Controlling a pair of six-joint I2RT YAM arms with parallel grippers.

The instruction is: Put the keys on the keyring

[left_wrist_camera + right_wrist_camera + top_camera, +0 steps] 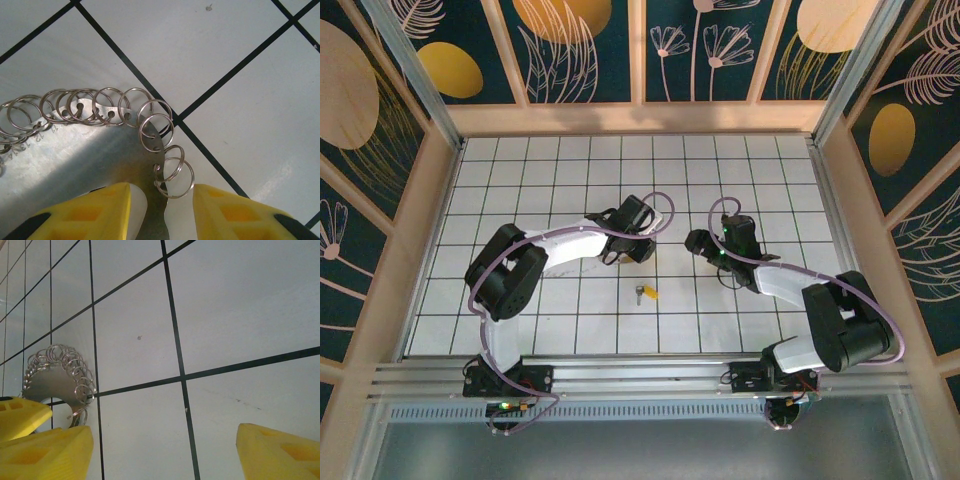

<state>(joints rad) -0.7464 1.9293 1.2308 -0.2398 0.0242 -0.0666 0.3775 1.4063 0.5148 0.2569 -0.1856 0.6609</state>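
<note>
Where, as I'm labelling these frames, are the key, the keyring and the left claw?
key (pixel 645 293): top view, middle, where silver blade meets yellow tag.
keyring (pixel 75 150): left wrist view, flat metal plate inside the rings.
left claw (pixel 162 205): left wrist view, midway between its yellow fingertips.

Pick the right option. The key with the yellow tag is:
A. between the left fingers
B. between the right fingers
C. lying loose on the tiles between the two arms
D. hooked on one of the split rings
C: the top view shows the key lying by itself on the table, apart from both arms.
</note>
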